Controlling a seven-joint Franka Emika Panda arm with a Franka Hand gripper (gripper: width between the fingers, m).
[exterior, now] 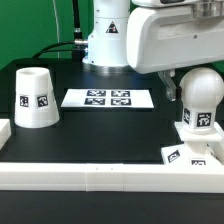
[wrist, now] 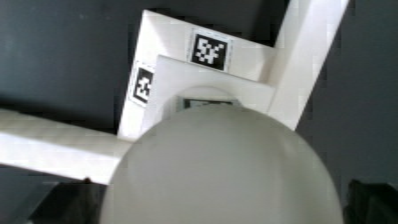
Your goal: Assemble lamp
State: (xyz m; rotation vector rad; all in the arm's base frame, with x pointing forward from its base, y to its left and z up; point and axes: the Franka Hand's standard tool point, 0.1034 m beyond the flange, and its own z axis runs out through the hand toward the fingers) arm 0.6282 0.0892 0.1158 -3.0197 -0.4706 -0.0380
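**Bulb on base, shade yet to go on**

The bulb (exterior: 201,97) stands upright on the low square base (exterior: 192,152) at about 4 o'clock in the exterior view, tucked into the corner made by the white border rails (exterior: 100,176). The wrist view looks down on the bulb's round top, with the base's tagged face and the bulb's own tagged neck showing just beyond it. From these pictures I cannot tell whether the bulb is fully seated or only resting in its socket.

The gripper (exterior: 176,84) hangs over the bulb, with a finger on each side of it, close against it or touching. It is spread, not closed, but I cannot tell whether it is clamped on the bulb.

Further out, the marker board (exterior: 108,98) lies flat near the table's middle. The shade (exterior: 35,97) sits by itself at 9 o'clock, wide end down, well apart from the base and bulb.

By my judgement the task is past its midpoint. What is left is confirming the bulb's seating, then fetching the shade and fitting it over the bulb.
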